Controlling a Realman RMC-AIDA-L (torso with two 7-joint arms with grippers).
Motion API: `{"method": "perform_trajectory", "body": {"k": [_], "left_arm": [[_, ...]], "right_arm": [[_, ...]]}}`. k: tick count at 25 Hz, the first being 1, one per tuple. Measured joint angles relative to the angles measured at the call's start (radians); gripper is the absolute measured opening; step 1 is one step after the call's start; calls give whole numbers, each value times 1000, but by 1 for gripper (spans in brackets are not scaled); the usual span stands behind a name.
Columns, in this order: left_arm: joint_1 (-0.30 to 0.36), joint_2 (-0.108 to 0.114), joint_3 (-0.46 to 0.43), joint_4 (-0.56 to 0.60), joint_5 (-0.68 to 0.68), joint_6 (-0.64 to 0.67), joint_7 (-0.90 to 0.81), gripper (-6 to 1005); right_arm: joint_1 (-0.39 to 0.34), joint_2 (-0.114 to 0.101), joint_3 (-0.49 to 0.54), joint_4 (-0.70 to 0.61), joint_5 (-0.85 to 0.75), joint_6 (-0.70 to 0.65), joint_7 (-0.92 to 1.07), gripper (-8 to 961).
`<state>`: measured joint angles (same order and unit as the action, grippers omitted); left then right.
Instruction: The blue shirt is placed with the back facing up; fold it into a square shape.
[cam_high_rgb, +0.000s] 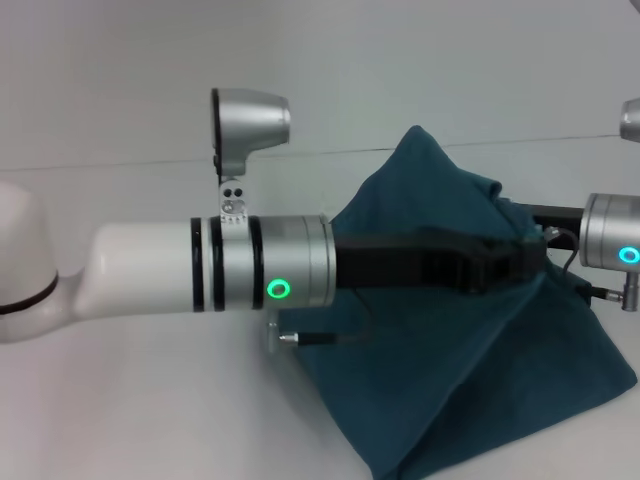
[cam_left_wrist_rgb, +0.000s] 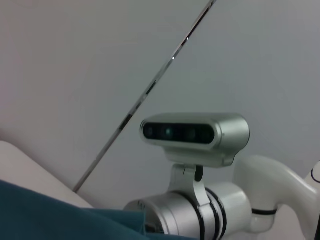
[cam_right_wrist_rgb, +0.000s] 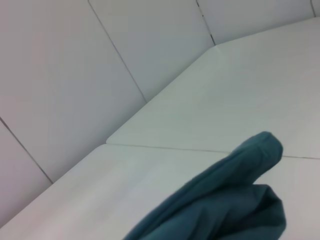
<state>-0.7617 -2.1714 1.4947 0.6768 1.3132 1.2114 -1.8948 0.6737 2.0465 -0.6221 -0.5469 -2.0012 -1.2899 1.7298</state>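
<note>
The blue shirt is bunched and raised off the white table in a tent shape, with a peak toward the back. My left arm reaches across from the left, and its black left gripper is shut on the raised cloth near the middle of the shirt. From the right edge my right gripper comes in and meets the cloth just beside the left one, its tip buried in the folds. Shirt fabric fills the left wrist view's lower corner. A lifted fold of the shirt shows in the right wrist view.
The left wrist view shows the right arm's wrist camera close by. A pale wall with panel seams stands behind the table. The table's seam runs across its bare surface.
</note>
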Motion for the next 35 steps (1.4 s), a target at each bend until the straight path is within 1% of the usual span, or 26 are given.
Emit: {"method": "perform_trajectory", "body": {"k": [7,10,12,16,18,19,20,22,24,29,30,35], "left_arm": [[-20,-4,71,-29,-24,-50,0,14],[-38,-4,128,-54,-56,-83,1,14],[-51,-4,180,-68,-83,-119,2,31],[-62,-4,263,-83,-136,-186,2,66],[-61,-4,293,-87,-155,-204,2,83],[-58,-4,303,-88,-162,-210,2,92],[-55,-4,306,-88,-163,-211,2,101],[-50,-4,312,-88,-167,-213,2,118],[-46,-4,314,-91,-176,-213,2,136],[-22,-4,299,-98,-189,-202,2,179],[-19,-5,296,-98,-190,-199,3,211],[-3,-2,263,-96,-184,-171,17,369]], "right_arm": [[-23,-3,1,-26,15,-13,0,276],[-31,-7,1,-33,18,-13,1,276],[-38,-10,1,-34,19,-2,2,276],[-59,-15,12,-46,21,56,2,276],[-74,-22,23,-54,21,90,2,284],[-89,-32,46,-65,22,115,2,289],[-89,-32,46,-65,22,115,2,293],[-104,-41,80,-77,23,134,2,301],[-117,-59,116,-85,25,139,2,527],[-140,-96,132,-85,20,87,48,622],[-142,-103,126,-84,13,68,67,641],[-147,-137,117,-90,-58,-39,168,631]]}}
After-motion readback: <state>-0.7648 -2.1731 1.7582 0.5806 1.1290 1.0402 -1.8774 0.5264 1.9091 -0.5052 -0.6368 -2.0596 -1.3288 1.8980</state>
